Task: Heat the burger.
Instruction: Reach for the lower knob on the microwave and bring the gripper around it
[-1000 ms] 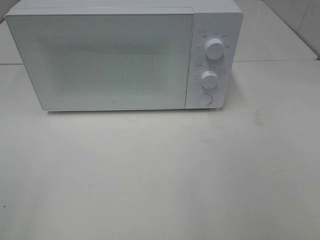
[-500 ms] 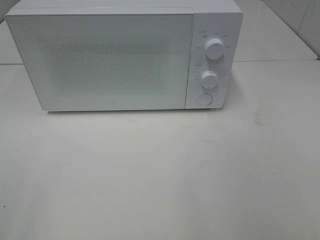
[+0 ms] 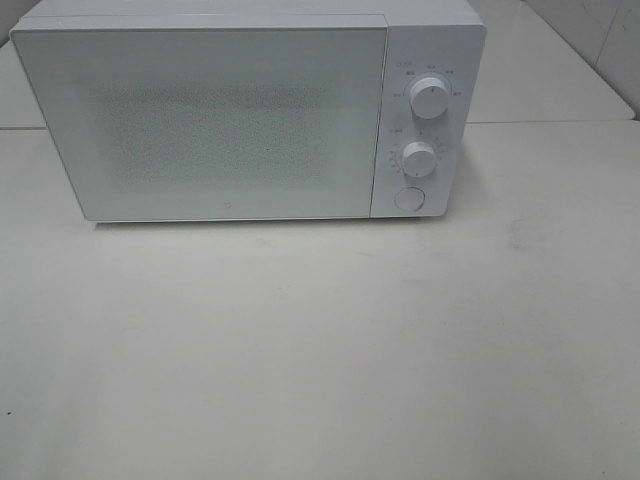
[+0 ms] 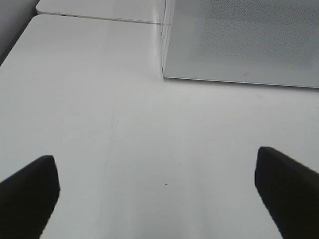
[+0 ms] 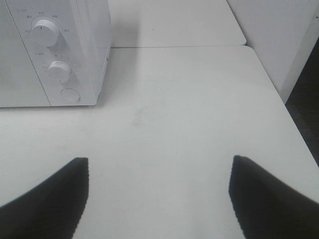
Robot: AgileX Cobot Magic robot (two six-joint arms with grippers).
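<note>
White bench point(image 3: 320, 350); microwave point(image 3: 240, 110) sits at its back edge, door shut, two dials point(image 3: 429, 97) on the right panel; left tool point(image 4: 155, 162) and right tool point(image 5: 159, 164) both spread wide, empty, over the bench; burger's nowhere visible, can't tell where.

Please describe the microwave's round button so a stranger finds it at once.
The white microwave stands at the back of the table, its control panel right of the door. The button is lowest on that panel, below two knobs. Unlike them it is flat, with no printed marks around it.
</note>
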